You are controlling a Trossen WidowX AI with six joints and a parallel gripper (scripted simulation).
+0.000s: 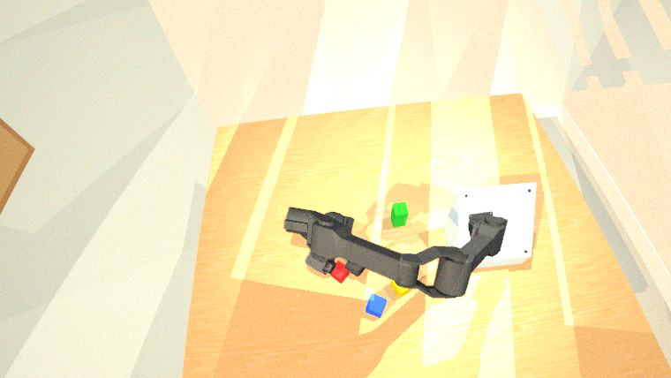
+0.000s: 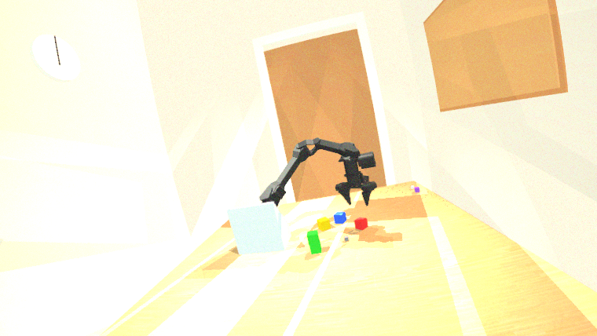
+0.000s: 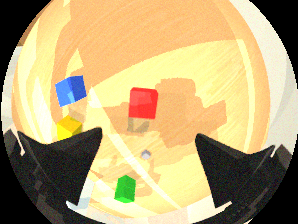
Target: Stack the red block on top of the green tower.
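The red block (image 1: 340,272) (image 2: 360,223) (image 3: 143,103) lies on the table, apart from the other blocks. The green tower (image 1: 399,215) (image 2: 313,242) (image 3: 125,189) stands upright, taller than the single blocks, with nothing on top. My gripper (image 2: 358,204) (image 3: 150,136) is wide open and empty, pointing down, well above the table. In the wrist view the red block shows between the fingertips sideways, but further up the picture. In the top view the arm's hand partly surrounds the red block in the picture.
A blue block (image 1: 376,306) (image 2: 339,217) (image 3: 70,91) and a yellow block (image 1: 399,288) (image 2: 324,224) (image 3: 69,127) lie near the red one. A small grey object (image 2: 346,239) (image 3: 146,154) lies between red and green. The white base box (image 1: 509,206) (image 2: 256,229) stands left of the tower in the exterior view.
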